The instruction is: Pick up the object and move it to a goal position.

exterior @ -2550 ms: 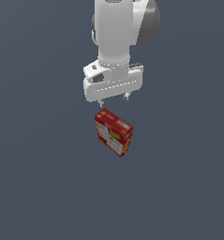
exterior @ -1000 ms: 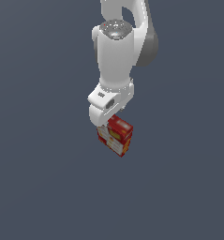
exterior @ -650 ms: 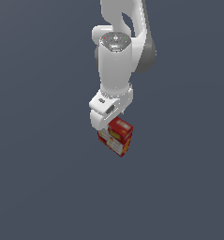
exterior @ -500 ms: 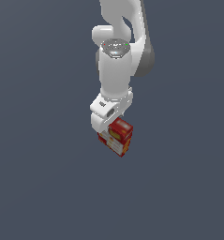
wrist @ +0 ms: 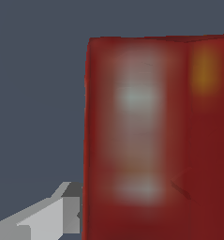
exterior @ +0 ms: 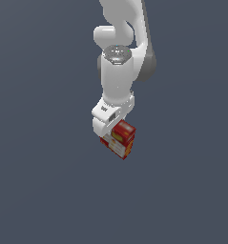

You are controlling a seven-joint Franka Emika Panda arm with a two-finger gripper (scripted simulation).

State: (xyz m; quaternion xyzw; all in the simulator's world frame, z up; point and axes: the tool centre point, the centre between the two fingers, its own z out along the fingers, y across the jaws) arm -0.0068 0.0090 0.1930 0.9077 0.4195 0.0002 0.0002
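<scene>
Near the middle of the exterior view, the gripper (exterior: 111, 131) is down on the carton (exterior: 121, 139), jaws either side, closure not clear; it looks light, stiff, best pinched on flat sides.

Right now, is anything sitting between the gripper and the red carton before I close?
Nothing visible. The gripper is already down at the red carton, and the wrist view shows one finger right beside the carton's face with no other object around. Whether the far finger is clear cannot be seen.
</scene>
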